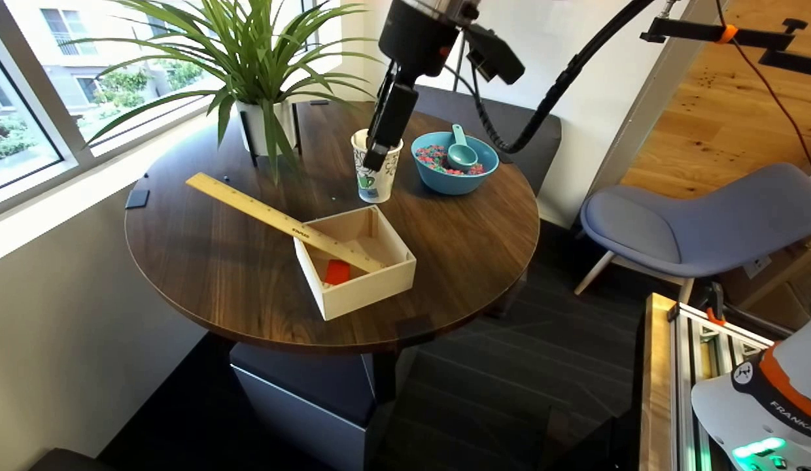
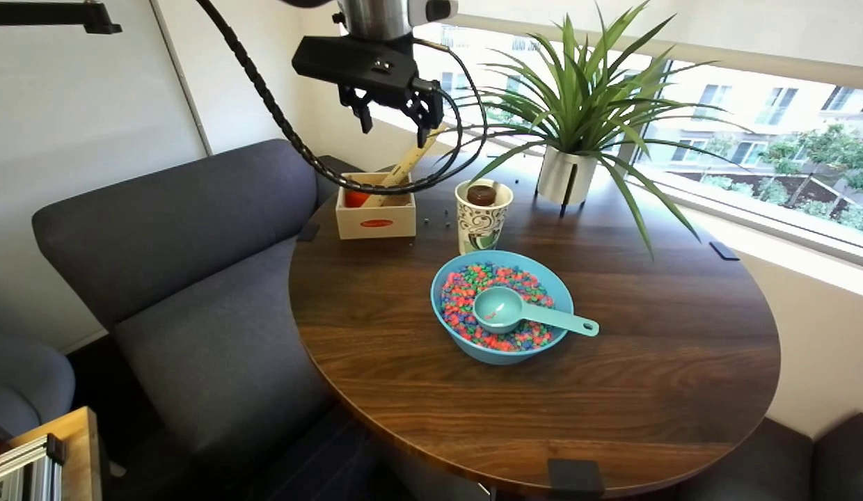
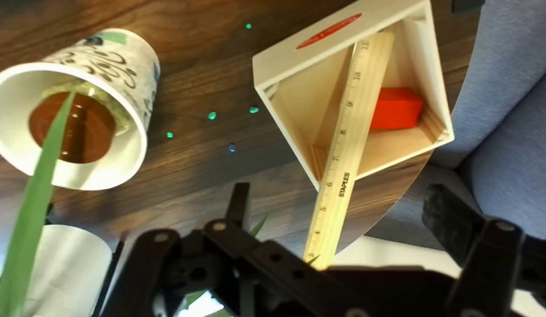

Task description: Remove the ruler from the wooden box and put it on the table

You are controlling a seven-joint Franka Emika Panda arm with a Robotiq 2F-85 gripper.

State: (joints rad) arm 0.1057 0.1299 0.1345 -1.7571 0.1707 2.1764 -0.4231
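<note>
The ruler (image 1: 265,211) leans in the wooden box (image 1: 373,288). Its lower end is inside the box, and its upper end sticks out over a corner, raised above the table (image 1: 464,242). The ruler (image 2: 407,163) and box (image 2: 355,224) also show at the back of the table (image 2: 633,396). In the wrist view the ruler (image 3: 343,152) runs from the box (image 3: 282,68) down between my spread fingers, its near end hidden by the gripper body. My gripper (image 3: 339,200) is open and empty, held above the table. It shows in both exterior views (image 1: 378,157) (image 2: 394,137).
A red block (image 1: 337,271) lies in the box. A paper cup (image 1: 374,183) and a blue bowl (image 1: 454,183) with coloured bits and a scoop (image 2: 501,309) stand nearby. A potted plant (image 1: 268,131) spreads leaves near the gripper. A cable (image 2: 264,111) hangs from the arm.
</note>
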